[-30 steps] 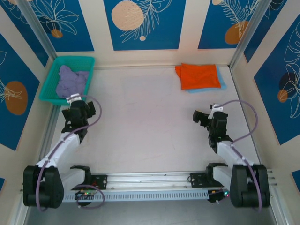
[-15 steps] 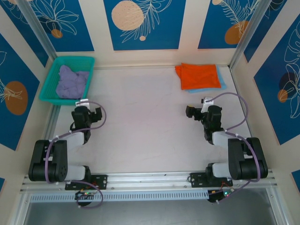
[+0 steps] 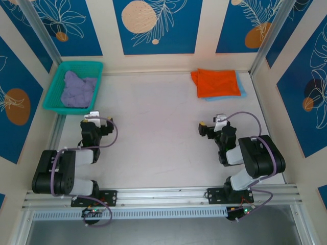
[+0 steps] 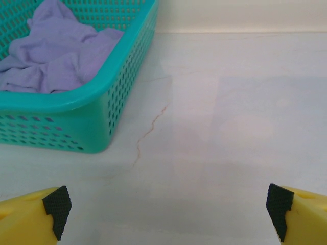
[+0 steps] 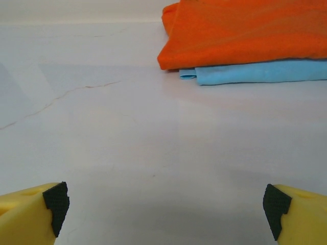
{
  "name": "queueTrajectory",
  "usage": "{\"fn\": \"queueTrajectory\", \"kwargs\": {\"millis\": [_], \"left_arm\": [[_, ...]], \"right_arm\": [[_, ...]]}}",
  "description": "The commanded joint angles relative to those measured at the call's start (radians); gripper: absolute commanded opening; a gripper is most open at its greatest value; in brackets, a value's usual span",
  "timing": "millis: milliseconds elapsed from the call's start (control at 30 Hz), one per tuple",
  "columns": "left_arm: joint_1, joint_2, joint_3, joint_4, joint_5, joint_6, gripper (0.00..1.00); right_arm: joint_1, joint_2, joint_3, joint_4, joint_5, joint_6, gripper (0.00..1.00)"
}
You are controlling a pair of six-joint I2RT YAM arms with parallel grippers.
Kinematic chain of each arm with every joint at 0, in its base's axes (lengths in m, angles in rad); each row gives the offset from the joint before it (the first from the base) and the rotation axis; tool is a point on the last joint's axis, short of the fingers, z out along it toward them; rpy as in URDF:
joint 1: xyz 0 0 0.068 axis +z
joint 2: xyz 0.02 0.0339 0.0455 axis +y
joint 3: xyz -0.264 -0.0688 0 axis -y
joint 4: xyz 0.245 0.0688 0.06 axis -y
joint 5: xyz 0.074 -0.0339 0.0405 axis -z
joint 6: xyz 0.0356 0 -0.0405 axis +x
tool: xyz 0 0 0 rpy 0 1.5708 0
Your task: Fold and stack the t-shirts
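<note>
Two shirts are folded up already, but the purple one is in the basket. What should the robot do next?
Probably reach the open left gripper forward into the teal basket for the lavender shirt. It lies crumpled there, while the orange shirt already sits folded on the light blue shirt.

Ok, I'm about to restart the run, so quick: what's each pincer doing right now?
Left pincer: open, holding nothing.
Right pincer: open, holding nothing.
</note>
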Motion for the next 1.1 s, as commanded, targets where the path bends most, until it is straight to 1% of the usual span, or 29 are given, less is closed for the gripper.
{"fn": "queueTrajectory", "kwargs": {"millis": [0,67,100,167,233,267,300,367,1067], "left_arm": [[-0.019,0.057,0.016,0.079,0.078,0.064,1.00],[-0.034,0.106,0.025,0.102,0.113,0.098,1.00],[-0.041,0.130,0.043,0.101,0.112,0.109,1.00],[-0.048,0.135,0.108,-0.021,0.074,0.101,1.00],[-0.024,0.139,0.127,-0.056,0.116,0.084,1.00],[-0.022,0.141,0.129,-0.054,0.118,0.083,1.00],[-0.022,0.139,0.127,-0.056,0.118,0.083,1.00],[-0.022,0.138,0.124,-0.053,0.117,0.085,1.00],[-0.024,0.134,0.120,-0.045,0.117,0.086,1.00]], "right_arm": [[0.005,-0.010,0.021,0.091,0.041,-0.043,0.99],[0.004,-0.011,0.040,0.055,0.049,-0.041,0.99],[0.002,-0.018,0.068,-0.001,0.056,-0.035,0.99],[-0.016,-0.027,0.134,-0.134,0.051,-0.008,0.99],[-0.052,-0.022,0.216,-0.289,0.070,0.046,0.99],[-0.095,-0.023,0.222,-0.308,-0.005,0.072,0.99],[-0.109,-0.029,0.224,-0.317,-0.032,0.081,0.99],[-0.095,-0.026,0.222,-0.310,-0.005,0.073,0.99],[-0.091,-0.026,0.220,-0.304,0.002,0.069,0.99]]}}
